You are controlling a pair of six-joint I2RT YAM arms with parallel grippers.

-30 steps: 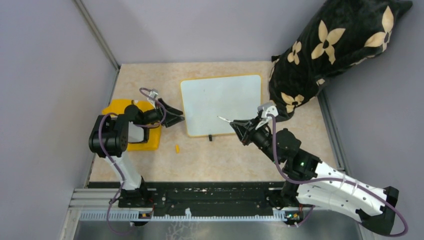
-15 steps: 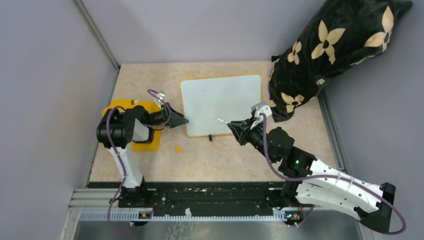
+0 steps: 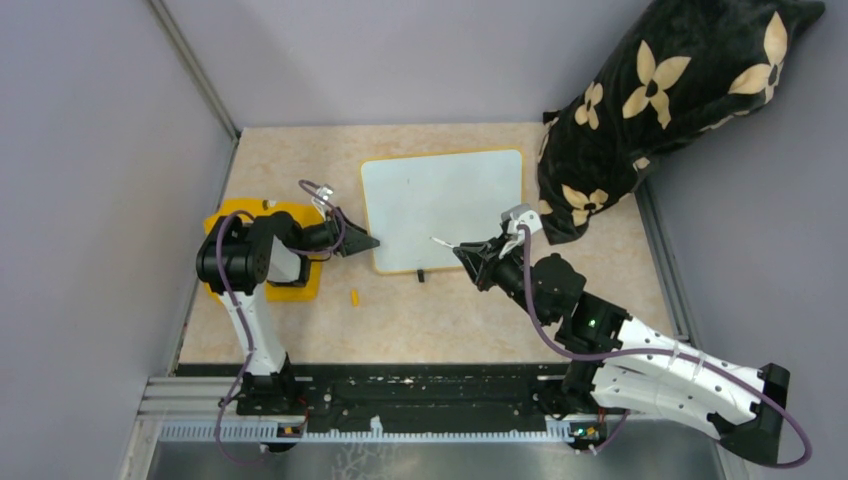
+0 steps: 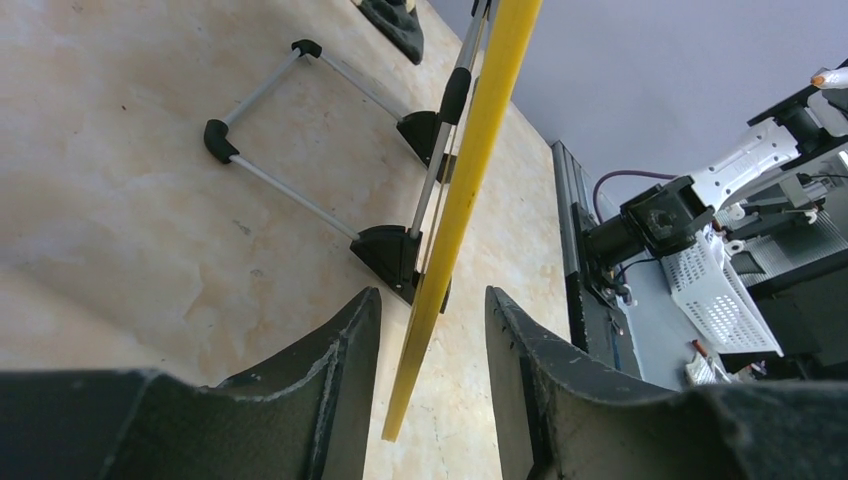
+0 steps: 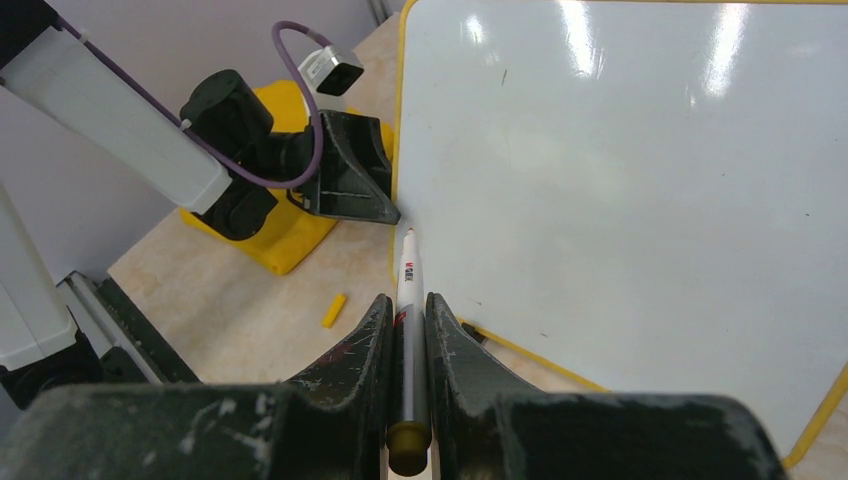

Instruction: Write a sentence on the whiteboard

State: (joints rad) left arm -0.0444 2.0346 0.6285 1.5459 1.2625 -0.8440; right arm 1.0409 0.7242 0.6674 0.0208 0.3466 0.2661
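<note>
The left gripper [image 4: 432, 300] is seen with its jaws apart, and the yellow rim of the whiteboard [image 4: 463, 190] passes edge-on between them. A gap is left on either side, so the rim is straddled, not clamped. From above, this gripper [image 3: 358, 242] is found at the board's left edge, close to its near left corner. A U-shaped wire stand [image 4: 262, 100] with black end pieces is fixed to the board's underside and is turned toward the table [image 4: 120, 230].

The right gripper [image 5: 407, 300] is closed on a white marker [image 5: 409, 265] with red print on its barrel. The pen is held lengthwise between the fingers [image 5: 350, 360], with its tip pointed away from the wrist. In the overhead view the tip is seen over the near part of the board's face. Whether it touches the surface cannot be told. That face is shown white, with streaks of glare and a few tiny dark specks.

Further out, the whiteboard [image 3: 445, 205] is placed in the middle of the table [image 3: 450, 320], with one gripper at its left edge and the right gripper [image 3: 470, 255] at its near edge. A small yellow cap [image 3: 354, 296] lies on the table nearer than the board's near left corner, apart from both grippers. A yellow pad [image 3: 295, 288] is partly covered by the left arm. A black cushion [image 3: 680, 90] with cream flowers is propped at the far right, just beside the board's right edge.
</note>
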